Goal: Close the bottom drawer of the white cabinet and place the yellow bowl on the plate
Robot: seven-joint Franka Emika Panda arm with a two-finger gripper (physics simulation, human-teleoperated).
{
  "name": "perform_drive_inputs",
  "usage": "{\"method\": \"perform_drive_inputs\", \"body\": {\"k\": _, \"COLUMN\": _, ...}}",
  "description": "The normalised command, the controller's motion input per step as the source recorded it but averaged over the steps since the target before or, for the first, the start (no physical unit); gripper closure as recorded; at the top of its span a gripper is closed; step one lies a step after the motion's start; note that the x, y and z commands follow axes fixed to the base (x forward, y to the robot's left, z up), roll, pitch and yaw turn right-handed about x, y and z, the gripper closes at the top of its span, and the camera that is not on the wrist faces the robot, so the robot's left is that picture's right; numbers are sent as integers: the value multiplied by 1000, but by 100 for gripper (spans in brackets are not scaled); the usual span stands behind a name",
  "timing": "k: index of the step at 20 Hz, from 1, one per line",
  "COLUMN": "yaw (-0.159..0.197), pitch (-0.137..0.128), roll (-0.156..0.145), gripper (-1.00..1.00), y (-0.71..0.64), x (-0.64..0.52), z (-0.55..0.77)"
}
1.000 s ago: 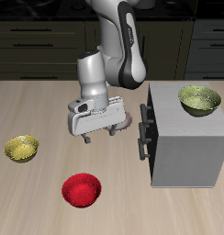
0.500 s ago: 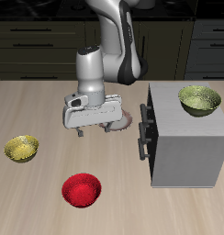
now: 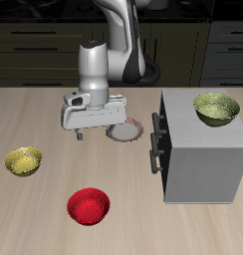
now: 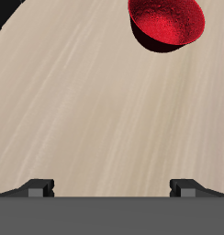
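Wooden worktop [image 3: 54,214] carries all the things. On it stands the white cabinet [image 3: 201,159], and its drawers look pushed in, with the dark handle of the bottom drawer [image 3: 155,161] close against the cabinet front. An olive-green bowl [image 3: 216,108] sits on top of the cabinet. The plate [image 3: 125,130] lies beside the cabinet front, partly hidden behind the gripper [image 3: 97,130]. The gripper hangs above the worktop, holds nothing, and its two fingertips [image 4: 36,186] stand wide apart in the wrist view. The yellow bowl [image 3: 24,160] rests well apart from the plate. A red bowl [image 3: 89,205] lies nearer the front edge.
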Motion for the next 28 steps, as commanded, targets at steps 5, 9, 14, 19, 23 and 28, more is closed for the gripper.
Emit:
{"method": "perform_drive_inputs", "body": {"k": 5, "yaw": 29, "pitch": -12, "roll": -37, "gripper": -100, "y": -409, "x": -125, "z": 76}}
{"method": "perform_drive_inputs", "body": {"k": 9, "yaw": 6, "pitch": -8, "roll": -2, "gripper": -100, "y": -256, "x": -108, "z": -20}}
{"method": "perform_drive_inputs", "body": {"k": 14, "yaw": 12, "pitch": -13, "roll": -17, "gripper": -100, "y": -207, "x": -94, "z": 0}}
{"method": "perform_drive_inputs", "body": {"k": 19, "yaw": -17, "pitch": -48, "roll": -28, "gripper": -100, "y": -406, "x": -132, "z": 152}}
{"method": "perform_drive_inputs", "body": {"k": 23, "yaw": -39, "pitch": -31, "roll": -39, "gripper": -100, "y": -389, "x": -146, "z": 151}}
{"method": "perform_drive_inputs", "body": {"k": 28, "yaw": -5, "pitch": -18, "roll": -26, "gripper": -100, "y": -378, "x": -175, "z": 100}}
